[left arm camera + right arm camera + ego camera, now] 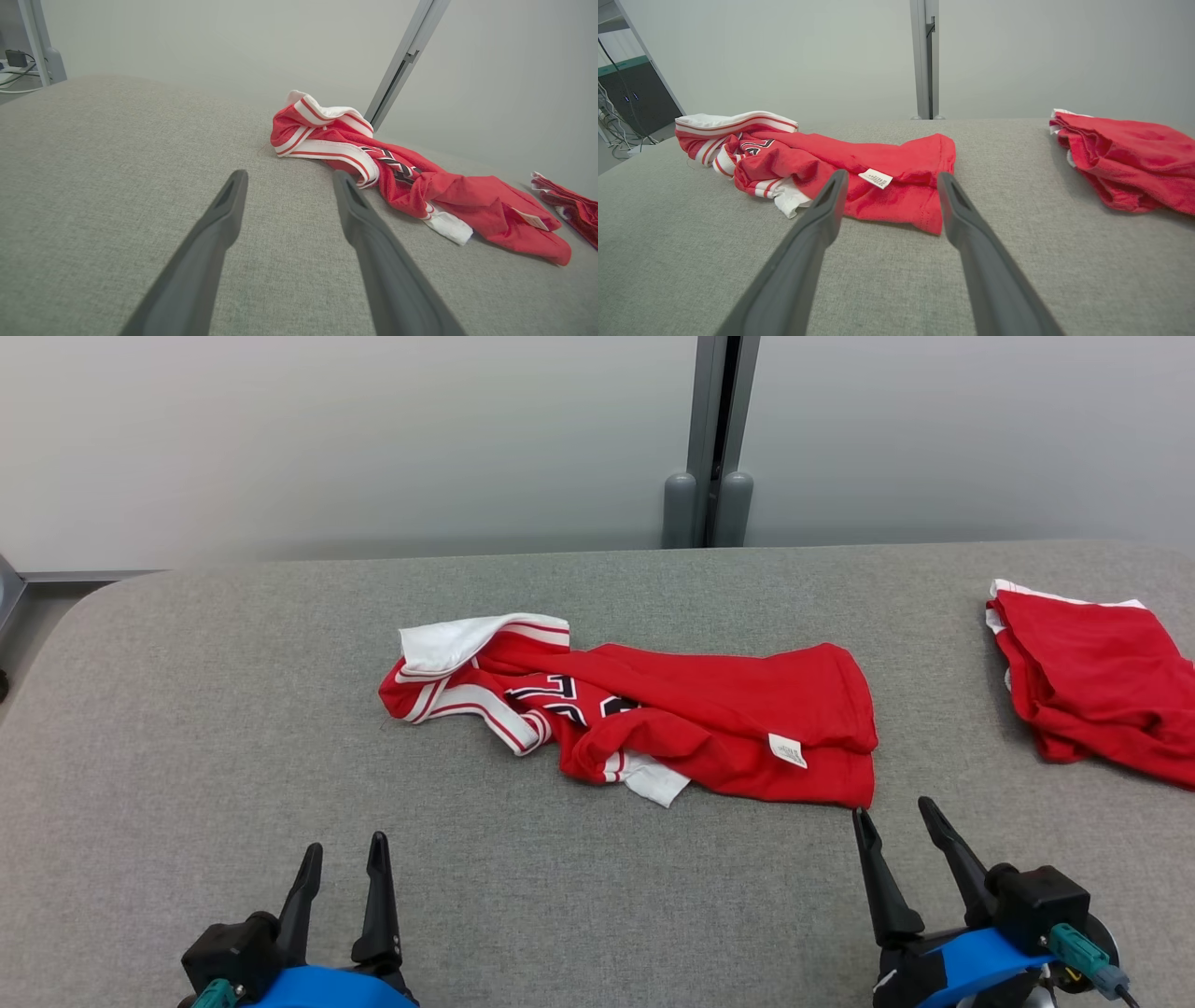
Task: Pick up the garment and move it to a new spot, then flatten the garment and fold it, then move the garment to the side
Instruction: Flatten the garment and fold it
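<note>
A crumpled red garment (709, 709) with white striped trim and dark lettering lies in the middle of the grey table (233, 709); a white label shows near its right end. It also lies bunched in the left wrist view (420, 186) and in the right wrist view (859, 163). My left gripper (345, 845) stands open at the lower left, well short of the cloth, fingers (224, 219) empty. My right gripper (894, 810) is open just below the garment's right hem, with nothing between its fingers (957, 205).
A second red garment (1102, 686) lies bunched at the table's right edge, also in the right wrist view (1125, 158). A grey post (714, 439) stands behind the table against the pale wall. Bare table stretches left of and in front of the middle garment.
</note>
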Controlling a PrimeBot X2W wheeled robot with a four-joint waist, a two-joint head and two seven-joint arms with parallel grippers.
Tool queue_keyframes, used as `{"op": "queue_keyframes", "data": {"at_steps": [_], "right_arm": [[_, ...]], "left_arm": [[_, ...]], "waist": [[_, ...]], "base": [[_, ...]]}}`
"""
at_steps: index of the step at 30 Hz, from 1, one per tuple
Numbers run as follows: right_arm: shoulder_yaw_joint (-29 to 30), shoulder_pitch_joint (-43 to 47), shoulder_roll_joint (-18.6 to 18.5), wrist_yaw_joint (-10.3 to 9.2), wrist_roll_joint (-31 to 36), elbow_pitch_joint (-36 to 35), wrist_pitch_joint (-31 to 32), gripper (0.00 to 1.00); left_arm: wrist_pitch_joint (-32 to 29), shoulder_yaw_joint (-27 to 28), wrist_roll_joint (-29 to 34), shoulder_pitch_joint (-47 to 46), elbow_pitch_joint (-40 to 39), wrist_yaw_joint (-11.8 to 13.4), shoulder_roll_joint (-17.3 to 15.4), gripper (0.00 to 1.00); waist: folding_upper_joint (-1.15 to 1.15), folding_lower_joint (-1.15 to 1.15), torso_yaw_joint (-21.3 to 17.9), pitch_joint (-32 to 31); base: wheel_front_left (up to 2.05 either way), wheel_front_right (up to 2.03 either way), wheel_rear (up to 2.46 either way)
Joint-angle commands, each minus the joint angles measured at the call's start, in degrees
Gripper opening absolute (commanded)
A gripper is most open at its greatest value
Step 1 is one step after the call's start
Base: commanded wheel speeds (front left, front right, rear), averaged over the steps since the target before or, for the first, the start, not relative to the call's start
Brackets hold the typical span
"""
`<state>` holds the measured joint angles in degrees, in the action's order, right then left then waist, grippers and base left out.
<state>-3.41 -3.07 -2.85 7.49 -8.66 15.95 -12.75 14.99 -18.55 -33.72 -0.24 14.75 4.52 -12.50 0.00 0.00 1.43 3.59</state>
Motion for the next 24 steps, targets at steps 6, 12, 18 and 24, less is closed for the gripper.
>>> {"op": "queue_keyframes", "data": {"at_steps": [6,12,18,24], "right_arm": [[0.1,-0.9,-0.1,0.01,0.0,0.5,-0.5,1.0],[0.4,-1.6,-0.1,0.01,0.4,0.2,-0.5,1.0],[0.8,-2.7,-0.1,0.01,0.9,-0.6,-0.3,1.0],[0.4,-4.4,-0.1,0.01,1.6,-1.5,0.2,1.0]], "left_arm": [[0.2,0.1,-0.4,-0.9,-0.3,0.2,-0.4,1.0],[0.0,-0.1,-0.2,-1.9,-1.0,0.3,-0.6,1.0],[-2.8,-0.9,1.1,-7.4,-2.1,-0.4,-2.4,1.0],[-12.5,-1.5,0.5,-18.8,-0.3,-1.5,-4.5,1.0]], "waist": [[0.0,0.0,0.2,0.3],[0.0,0.0,0.3,1.4],[0.0,0.0,0.6,3.3],[0.0,0.0,0.5,6.5]], "base": [[0.0,0.0,0.0],[0.0,0.0,0.0],[0.0,0.0,0.0],[0.0,0.0,0.0]]}}
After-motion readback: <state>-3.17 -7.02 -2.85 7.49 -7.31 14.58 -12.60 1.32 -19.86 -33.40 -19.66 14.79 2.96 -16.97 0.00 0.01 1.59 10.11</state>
